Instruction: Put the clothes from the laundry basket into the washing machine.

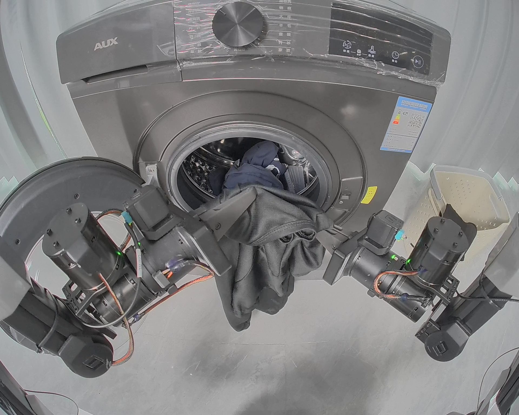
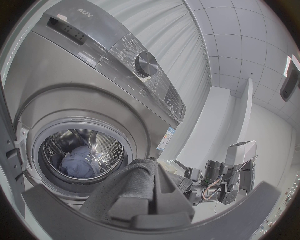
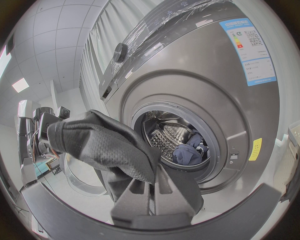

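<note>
Before the open mouth of the washing machine (image 1: 259, 102), a black garment (image 1: 270, 238) is hanging between the two arms. Its upper edge is sitting level with the lower lip of the porthole, and its loose folds are drooping towards the grey floor (image 1: 303, 356). The left gripper (image 2: 155, 176) is pinching one end of it, jaws pressed together with cloth draping over one finger. The right gripper (image 3: 153, 187) is gripping the other end, jaws likewise narrowed onto the fabric.

The cloth is showing a fine, matte mesh knit, with small pinholes across its surface and a thicker hem along one edge. Inside the drum (image 2: 103, 147), the steel wall is gleaming with rows of small holes and a raised paddle, and a navy bundle of clothes (image 1: 259, 165) is lying crumpled there.

The machine's body is looking like brushed dark-grey metal, with a round knob (image 1: 238, 24) and clear film (image 1: 194, 27) clinging over the control panel (image 1: 378, 40). Its round door (image 1: 65, 183) is standing swung open on the robot's left. On the right, beside the machine, a cream plastic laundry basket (image 1: 476, 200) with perforated walls is standing on the floor.
</note>
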